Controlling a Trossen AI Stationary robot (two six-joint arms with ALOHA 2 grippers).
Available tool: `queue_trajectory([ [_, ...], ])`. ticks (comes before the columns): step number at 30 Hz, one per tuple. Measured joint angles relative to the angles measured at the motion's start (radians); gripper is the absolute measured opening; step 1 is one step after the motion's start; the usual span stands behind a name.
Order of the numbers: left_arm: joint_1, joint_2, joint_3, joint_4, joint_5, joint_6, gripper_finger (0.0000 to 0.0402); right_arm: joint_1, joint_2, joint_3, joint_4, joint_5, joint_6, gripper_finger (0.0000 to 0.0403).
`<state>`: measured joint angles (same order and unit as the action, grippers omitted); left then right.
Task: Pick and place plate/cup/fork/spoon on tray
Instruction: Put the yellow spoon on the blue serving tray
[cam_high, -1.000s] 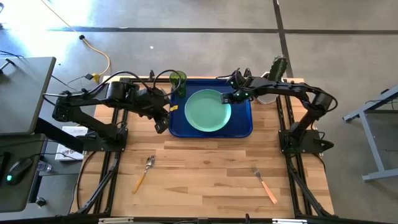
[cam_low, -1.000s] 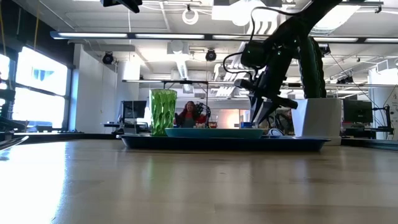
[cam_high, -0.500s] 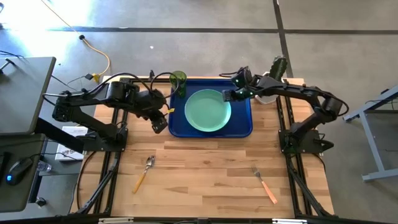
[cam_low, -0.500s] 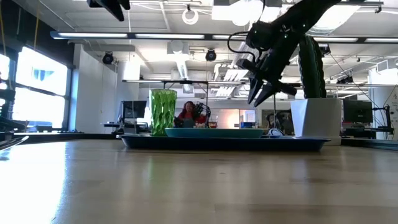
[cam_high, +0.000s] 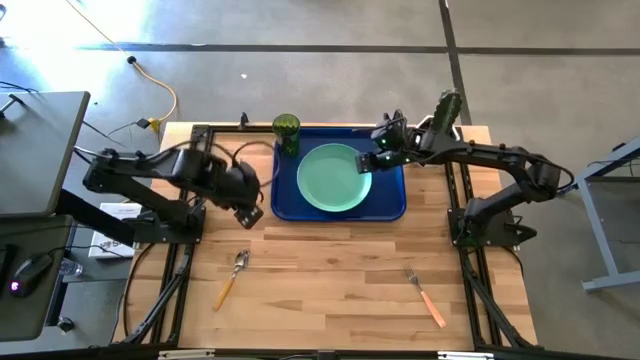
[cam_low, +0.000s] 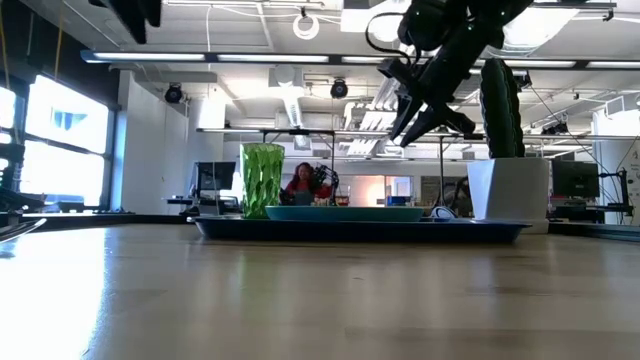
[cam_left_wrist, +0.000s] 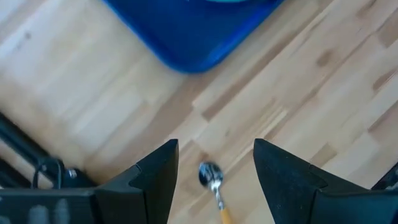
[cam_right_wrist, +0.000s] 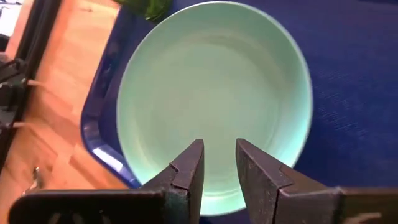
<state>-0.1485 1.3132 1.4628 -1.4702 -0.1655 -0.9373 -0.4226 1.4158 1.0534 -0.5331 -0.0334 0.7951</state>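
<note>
The plate (cam_high: 334, 178) sits flat in the middle of the tray (cam_high: 392, 200), and the cup (cam_high: 287, 131) stands upright at the tray's far left corner, just beside the plate. Both are set down with nothing gripping them.

What has just changed is on both sides. The left hand (cam_high: 249, 213) has pulled back off the tray's left edge and now hangs over bare counter (cam_high: 330, 270) between tray and spoon. Its fingers have opened to about halfway in the last second and hold nothing. In its wrist view the spoon (cam_left_wrist: 212, 179) lies right between the open fingers, bowl towards the tray corner. The right hand (cam_high: 368, 160) has lifted from the plate's right rim; a second ago it was low beside the dish, now it hovers well above it, near the cactus pot (cam_low: 509, 188). Its fingers (cam_right_wrist: 185, 167) stand narrowly apart, empty, over the plate.

To my eye, that means plate and cup are done, half the job. The spoon (cam_high: 232, 277) lies on the counter, front left, and the fork (cam_high: 426, 297) front right, both well apart from the tray. The left hand looks lined up for the spoon next; the fork would fall to the right arm.
</note>
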Motion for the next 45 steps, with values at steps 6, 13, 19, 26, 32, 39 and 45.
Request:
queue_trajectory([
  [6,-0.107,0.000,-0.118,0.007,0.046,-0.137,0.0200,0.064,0.001,0.000,-0.002,0.006,0.040,0.0085],
  [13,-0.239,0.000,-0.239,0.030,0.056,-0.353,0.0200,0.148,0.001,0.000,-0.002,0.024,0.082,0.0085],
  [19,-0.341,0.001,-0.325,0.083,0.081,-0.482,0.0200,0.195,0.002,0.000,-0.002,0.039,0.094,0.0085],
  [26,-0.452,0.001,-0.413,0.182,0.088,-0.645,0.0200,0.233,0.002,0.000,-0.002,0.041,0.095,0.0085],
  [32,-0.542,0.003,-0.482,0.223,0.126,-0.844,0.0200,0.253,0.002,0.000,-0.004,0.041,0.095,0.0085],
  [39,-0.614,0.003,-0.539,0.325,0.139,-0.948,0.0200,0.267,0.002,0.000,-0.005,0.040,0.095,0.0085],
  [45,-0.641,0.003,-0.607,0.427,0.136,-1.015,0.0200,0.291,0.002,0.000,-0.005,0.025,0.095,0.0085],
])
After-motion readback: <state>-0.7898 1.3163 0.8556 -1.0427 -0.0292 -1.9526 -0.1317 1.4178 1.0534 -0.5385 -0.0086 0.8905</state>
